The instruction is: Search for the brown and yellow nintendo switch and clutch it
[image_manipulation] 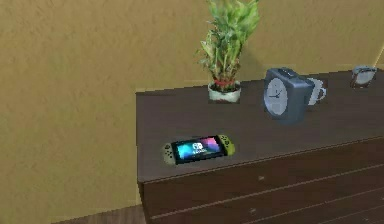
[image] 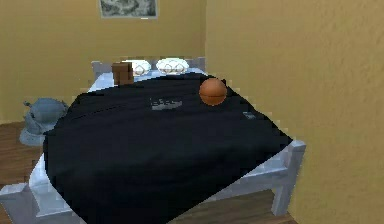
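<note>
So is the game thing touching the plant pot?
Apart. The arm side view shows bare dresser top between the nintendo switch and the plant pot.

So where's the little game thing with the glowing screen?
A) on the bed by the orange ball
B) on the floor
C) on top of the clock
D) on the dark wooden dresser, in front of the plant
D: the nintendo switch lies flat on the dresser top near its front edge, with the potted plant farther back.
</note>
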{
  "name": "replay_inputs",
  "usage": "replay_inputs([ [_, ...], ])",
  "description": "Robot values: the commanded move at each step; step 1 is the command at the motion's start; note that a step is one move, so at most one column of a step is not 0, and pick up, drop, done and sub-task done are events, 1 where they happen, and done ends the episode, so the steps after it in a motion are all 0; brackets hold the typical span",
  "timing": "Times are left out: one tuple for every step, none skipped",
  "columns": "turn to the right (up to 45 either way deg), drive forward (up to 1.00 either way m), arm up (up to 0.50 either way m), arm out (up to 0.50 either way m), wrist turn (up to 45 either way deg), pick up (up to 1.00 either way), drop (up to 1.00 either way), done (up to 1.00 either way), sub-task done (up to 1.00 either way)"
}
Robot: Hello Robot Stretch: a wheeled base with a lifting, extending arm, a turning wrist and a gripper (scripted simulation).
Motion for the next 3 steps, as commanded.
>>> replay_inputs([
  [0.0,0.0,0.5,0.0,0.0,0.0,0.0,0.0,0.0],
  [0.0,0.0,0.38,0.0,0.0,0.0,0.0,0.0,0.0],
  [0.0,0.0,0.0,0.16,0.0,0.0,0.0,0.0,0.0],
])
